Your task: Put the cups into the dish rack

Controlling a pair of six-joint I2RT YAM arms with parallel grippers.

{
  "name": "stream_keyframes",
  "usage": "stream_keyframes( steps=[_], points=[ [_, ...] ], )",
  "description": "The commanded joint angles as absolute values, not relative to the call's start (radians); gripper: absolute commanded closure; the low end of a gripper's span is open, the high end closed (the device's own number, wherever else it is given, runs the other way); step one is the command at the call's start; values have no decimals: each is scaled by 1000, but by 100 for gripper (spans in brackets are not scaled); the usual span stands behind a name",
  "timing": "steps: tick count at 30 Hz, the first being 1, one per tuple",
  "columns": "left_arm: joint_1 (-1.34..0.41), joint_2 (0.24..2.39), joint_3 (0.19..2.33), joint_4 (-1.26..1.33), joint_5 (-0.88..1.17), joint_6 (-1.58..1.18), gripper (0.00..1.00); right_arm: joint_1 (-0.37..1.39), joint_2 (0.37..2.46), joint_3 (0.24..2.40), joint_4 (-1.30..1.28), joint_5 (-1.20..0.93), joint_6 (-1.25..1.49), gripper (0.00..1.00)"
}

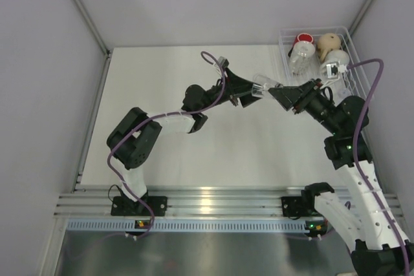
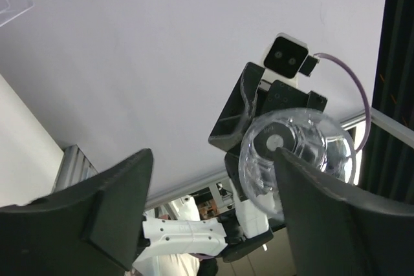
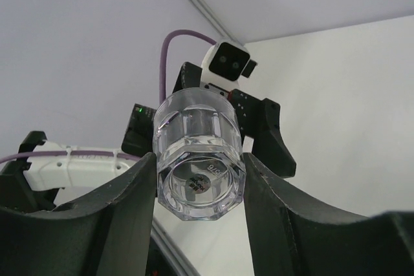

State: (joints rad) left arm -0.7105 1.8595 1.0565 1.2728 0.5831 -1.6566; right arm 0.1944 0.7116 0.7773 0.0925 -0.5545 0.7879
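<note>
**Carry the gripped tumbler to the rack, clear of the left fingers**

The clear glass tumbler [image 3: 199,159] hangs in the air to the left of the dish rack [image 1: 352,46], a little nearer the arm bases than the rack's far end. The right gripper [image 1: 279,93] is clamped on it: in the right wrist view a finger presses against each side of the glass wall. The left gripper [image 2: 213,159] is spread wide and holds nothing, on the side of the tumbler away from the rack. One of its fingers overlaps the glass in its own view, and I cannot tell whether they touch.

The step in hand looks like the carry to the rack. It should begin with a short pull straight toward the rack, so the tumbler leaves the left fingers without catching on them. Smooth glass can slip between two pads, so the squeeze needs to hold firm and the wrist should turn slowly.

A red cup [image 1: 303,39], a beige mug [image 1: 328,43] and a second tumbler [image 1: 301,59] sit at the rack's far end. A spot nearer the arm bases than those suits best, with a straight descent inside the wire wall so glass does not strike glass.
</note>
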Motion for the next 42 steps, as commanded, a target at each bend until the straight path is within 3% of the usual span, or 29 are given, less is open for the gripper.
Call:
stream_keyframes(
  steps=[1,3,13,17,19,24,28,33,42],
  points=[
    [-716,1865,1032,1572,575,-1628,15,206,715,899,-35,-448,726,100],
    [-716,1871,1016,1572,565,-1626,2,207,730,942,-115,-410,715,100],
    [-715,1885,954,1530,586,-1589,2,204,819,1115,-392,-135,605,100],
    [-715,1792,943,1305,601,-1391,2,195,891,1232,-526,23,539,100],
    [-719,1684,989,958,585,-1237,2,183,934,1271,-569,103,503,100],
    [-778,1502,1083,281,294,-696,2,105,1064,1371,-649,184,442,100],
    [-824,1408,1144,-31,19,-510,2,34,1164,1426,-683,210,405,100],
    [-847,1277,1067,-144,-175,-440,2,-47,1313,1476,-730,244,365,100],
    [-845,1181,999,-161,-176,-399,2,-144,1591,1658,-796,247,331,100]
  ],
)
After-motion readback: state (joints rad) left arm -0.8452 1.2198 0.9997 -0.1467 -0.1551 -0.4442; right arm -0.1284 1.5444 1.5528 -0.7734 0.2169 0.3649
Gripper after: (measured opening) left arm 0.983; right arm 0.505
